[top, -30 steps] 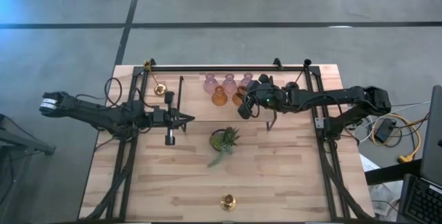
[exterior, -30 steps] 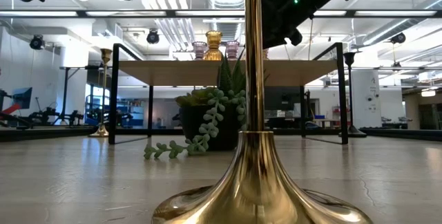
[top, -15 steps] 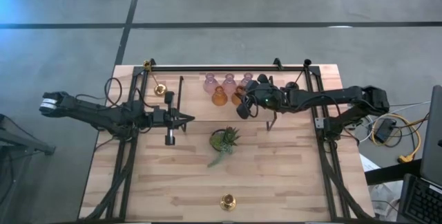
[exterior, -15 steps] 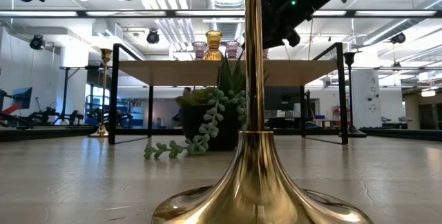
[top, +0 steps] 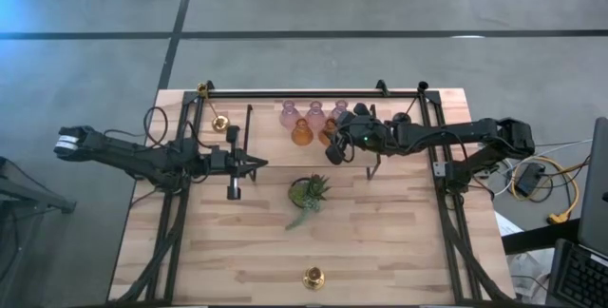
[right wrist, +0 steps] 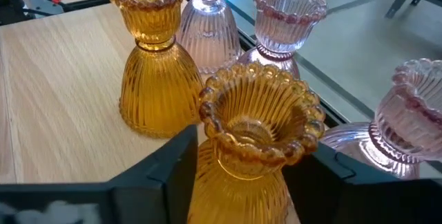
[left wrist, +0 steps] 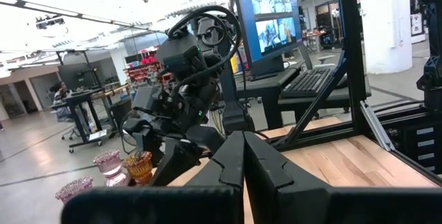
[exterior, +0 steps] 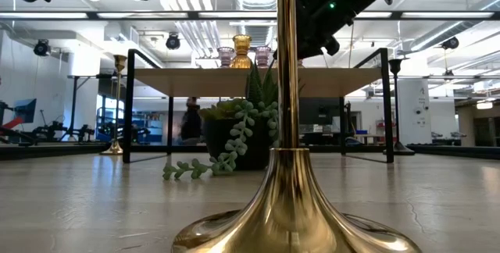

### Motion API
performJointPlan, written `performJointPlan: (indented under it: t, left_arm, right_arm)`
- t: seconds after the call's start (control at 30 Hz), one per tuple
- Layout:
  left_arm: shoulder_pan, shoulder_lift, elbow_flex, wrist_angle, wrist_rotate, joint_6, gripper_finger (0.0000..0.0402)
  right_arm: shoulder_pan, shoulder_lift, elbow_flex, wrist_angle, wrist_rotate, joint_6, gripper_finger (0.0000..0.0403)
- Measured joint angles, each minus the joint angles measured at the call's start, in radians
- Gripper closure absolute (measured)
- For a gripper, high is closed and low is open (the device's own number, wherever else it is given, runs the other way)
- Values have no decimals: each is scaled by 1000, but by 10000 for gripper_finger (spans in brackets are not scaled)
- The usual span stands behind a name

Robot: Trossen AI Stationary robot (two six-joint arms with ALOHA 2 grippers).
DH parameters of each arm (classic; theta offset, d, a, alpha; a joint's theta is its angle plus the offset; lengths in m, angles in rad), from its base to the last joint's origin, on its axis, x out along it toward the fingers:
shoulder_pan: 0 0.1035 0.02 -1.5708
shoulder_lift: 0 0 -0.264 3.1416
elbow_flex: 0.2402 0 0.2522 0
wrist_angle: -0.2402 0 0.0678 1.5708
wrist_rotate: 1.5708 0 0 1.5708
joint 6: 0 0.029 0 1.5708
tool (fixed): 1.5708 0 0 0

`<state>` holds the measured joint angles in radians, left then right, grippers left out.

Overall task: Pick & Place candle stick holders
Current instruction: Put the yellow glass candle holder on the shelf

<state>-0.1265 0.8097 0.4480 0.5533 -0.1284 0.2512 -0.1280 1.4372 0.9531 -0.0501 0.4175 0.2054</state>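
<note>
Five glass holders stand together on the raised shelf (exterior: 258, 81) at the table's far side: three pale pink (right wrist: 288, 23) and two amber. My right gripper (top: 332, 146) has the nearer amber holder (right wrist: 254, 131) between its fingers, next to the other amber holder (right wrist: 153, 65). One brass holder (exterior: 289, 128) stands on its round base at the near edge. Another brass holder (top: 220, 123) stands at the far left. The black holder (exterior: 395, 105) stands at the right. My left gripper (top: 259, 163) is shut and empty above the table's left half. My right gripper has the amber holder's ribbed body (right wrist: 228, 182) below its beaded rim between its two fingers (right wrist: 173, 165), one on each side. The fingers come from the table's right, slanting down. The holder stands upright. Its foot is hidden by the fingers.
A small green potted plant (top: 309, 194) with a trailing stem stands mid-table in front of the shelf. Black frame rails (top: 313, 90) run along the far edge and both sides. A person (exterior: 191, 120) shows in the room behind the table.
My right gripper has opened wider beside the glass holders. A person has come into the low view behind the table.
</note>
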Motion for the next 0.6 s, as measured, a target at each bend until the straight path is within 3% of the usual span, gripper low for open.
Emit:
performJointPlan:
  t: [0.6]
  left_arm:
    - [-1,0,0,0,0,0,394]
  right_arm:
    - [1,-2,1,7,0,-49,112]
